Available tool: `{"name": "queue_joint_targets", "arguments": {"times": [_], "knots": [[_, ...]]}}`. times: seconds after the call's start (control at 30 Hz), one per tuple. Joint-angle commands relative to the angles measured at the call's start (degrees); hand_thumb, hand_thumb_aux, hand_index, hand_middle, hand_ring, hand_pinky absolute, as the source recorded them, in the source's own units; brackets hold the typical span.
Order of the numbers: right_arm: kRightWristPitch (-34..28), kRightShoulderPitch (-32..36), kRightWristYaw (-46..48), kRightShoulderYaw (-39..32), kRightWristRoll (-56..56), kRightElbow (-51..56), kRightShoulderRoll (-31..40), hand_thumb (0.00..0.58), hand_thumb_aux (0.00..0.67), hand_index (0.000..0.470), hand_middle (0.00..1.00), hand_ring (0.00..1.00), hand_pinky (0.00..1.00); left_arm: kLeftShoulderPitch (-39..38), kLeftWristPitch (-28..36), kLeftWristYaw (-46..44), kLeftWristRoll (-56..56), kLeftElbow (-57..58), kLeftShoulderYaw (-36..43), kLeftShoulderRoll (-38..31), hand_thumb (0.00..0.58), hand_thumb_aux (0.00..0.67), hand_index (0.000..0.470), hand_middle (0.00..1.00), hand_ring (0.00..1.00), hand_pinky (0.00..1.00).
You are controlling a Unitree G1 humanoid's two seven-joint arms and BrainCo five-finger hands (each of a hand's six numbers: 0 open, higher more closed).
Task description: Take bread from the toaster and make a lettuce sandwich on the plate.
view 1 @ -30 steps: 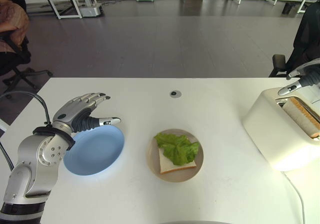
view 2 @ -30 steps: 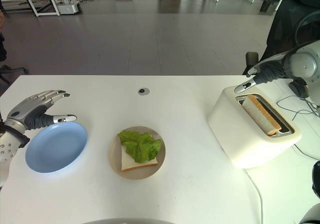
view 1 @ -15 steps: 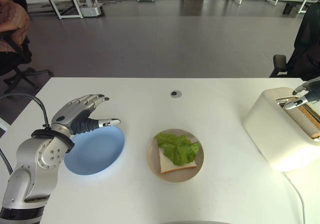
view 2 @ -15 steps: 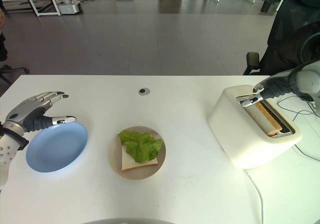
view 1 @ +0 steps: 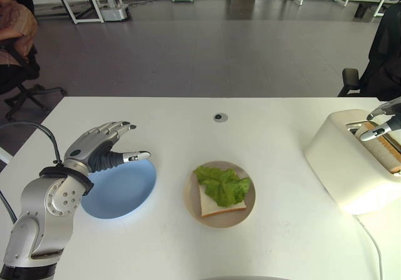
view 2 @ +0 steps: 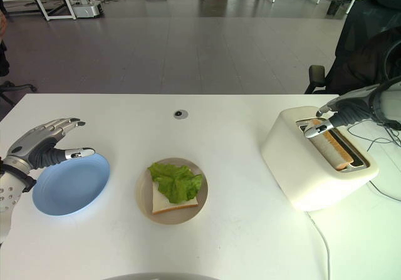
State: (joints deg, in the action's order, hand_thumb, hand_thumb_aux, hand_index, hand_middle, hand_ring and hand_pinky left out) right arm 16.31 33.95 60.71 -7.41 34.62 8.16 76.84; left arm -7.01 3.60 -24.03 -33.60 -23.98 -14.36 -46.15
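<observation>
Toasted bread slice (view 1: 385, 147), upright in the slot of a white plastic toaster (view 1: 344, 164) at the right edge of the white table (view 1: 282, 136).

Left eye view. The right hand (view 1: 385, 118) sits over the far end of the slot, placed as if to draw the slice upward; whether it has closed on the bread cannot be told. The left hand (view 1: 100, 148) hovers released and spread, holding nothing, above the far rim of a round pale-blue plate (view 1: 119, 192), apparently parked clear of the work. Between this plate and the toaster, a round tan plate (view 1: 190, 198) bears a white bread slice (view 1: 213, 206) with a green lettuce leaf (view 1: 222, 185) laid on top: a sandwich base lacking its upper slice.

Right eye view. The toaster (view 2: 301, 167) stands well apart from the tan plate (view 2: 143, 195), so the toasted bread slice (view 2: 332, 147) must be carried leftward across bare table. The right hand (view 2: 344, 109) meets the slice's far upper corner; contact looks likely but a grasp is unconfirmed. The left hand (view 2: 41, 145) is open beside the blue plate (view 2: 70, 186).
</observation>
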Motion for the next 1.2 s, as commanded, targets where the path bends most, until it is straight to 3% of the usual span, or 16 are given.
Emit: {"name": "queue_joint_targets", "arguments": {"times": [0.03,0.07,0.1,0.13,0.17,0.2,0.23,0.57,0.73,1.0,1.1,1.2], "knots": [[-0.36,-2.56,0.32,1.11,-0.92,-0.75,1.51,0.0,0.0,0.0,0.0,0.0,0.0,-0.55,-0.29,-0.12,0.16,0.32,-0.46,-0.22,0.0,0.0,0.0,0.0,0.0,0.0],[-0.48,-2.95,0.34,1.24,-1.02,-0.9,1.61,0.0,0.0,0.0,0.0,0.0,0.0,-0.54,-0.31,-0.12,0.16,0.29,-0.43,-0.17,0.0,0.0,0.0,0.0,0.0,0.0],[-0.59,-3.23,0.36,1.36,-1.1,-1.07,1.66,0.124,0.076,0.053,0.0,0.0,0.0,-0.53,-0.33,-0.12,0.16,0.28,-0.42,-0.14,0.0,0.0,0.0,0.0,0.0,0.0],[-0.69,-3.45,0.35,1.47,-1.16,-1.24,1.69,0.47,0.378,0.265,0.0,0.0,0.0,-0.52,-0.36,-0.12,0.16,0.28,-0.4,-0.09,0.0,0.0,0.0,0.0,0.0,0.0],[-0.79,-3.63,0.35,1.56,-1.18,-1.43,1.71,0.58,0.67,0.47,0.0,0.0,0.0,-0.52,-0.38,-0.11,0.14,0.3,-0.36,-0.05,0.0,0.0,0.0,0.0,0.0,0.0],[-1.01,-3.73,0.5,1.66,-1.42,-1.65,1.55,0.574,0.602,0.422,0.0,0.0,0.0,-0.51,-0.41,-0.12,0.13,0.32,-0.33,-0.02,0.0,0.0,0.0,0.0,0.0,0.0],[-1.2,-3.81,0.57,1.7,-1.56,-2.09,1.38,0.58,0.67,0.47,0.0,0.0,0.0,-0.51,-0.43,-0.12,0.13,0.35,-0.31,0.02,0.0,0.0,0.0,0.0,0.0,0.0],[-3.24,-2.23,2.84,0.63,-5.06,-4.78,-1.49,0.58,0.67,0.47,0.0,0.0,0.0,-1.61,-0.52,0.73,-0.29,0.89,-1.28,0.07,0.0,0.0,0.0,0.0,0.0,0.0],[-5.3,12.37,4.6,-0.56,-7.37,4.28,-7.32,0.58,0.67,0.47,0.0,0.0,0.0,-1.94,-0.32,0.93,-0.51,0.6,-1.32,0.21,0.0,0.0,0.0,0.0,0.0,0.0],[-4.19,40.9,-1.89,-3.58,-6.36,36.67,-18.86,0.58,0.67,0.47,0.0,0.0,0.0,-2.12,-0.26,1.07,-0.7,0.62,-1.3,0.33,0.0,0.0,0.0,0.0,0.0,0.0],[-4.42,44.89,-0.85,-3.09,-9.56,41.85,-22.85,0.58,0.67,0.47,0.0,0.0,0.0,-1.97,-0.19,0.95,-0.68,0.7,-1.22,0.22,0.0,0.0,0.0,0.0,0.0,0.0],[-7.53,45.19,2.55,-1.62,-15.21,39.8,-27.64,0.58,0.67,0.47,0.0,0.0,0.0,-1.8,-0.15,0.93,-0.72,0.73,-1.06,0.22,0.0,0.0,0.0,0.0,0.0,0.0]]}}
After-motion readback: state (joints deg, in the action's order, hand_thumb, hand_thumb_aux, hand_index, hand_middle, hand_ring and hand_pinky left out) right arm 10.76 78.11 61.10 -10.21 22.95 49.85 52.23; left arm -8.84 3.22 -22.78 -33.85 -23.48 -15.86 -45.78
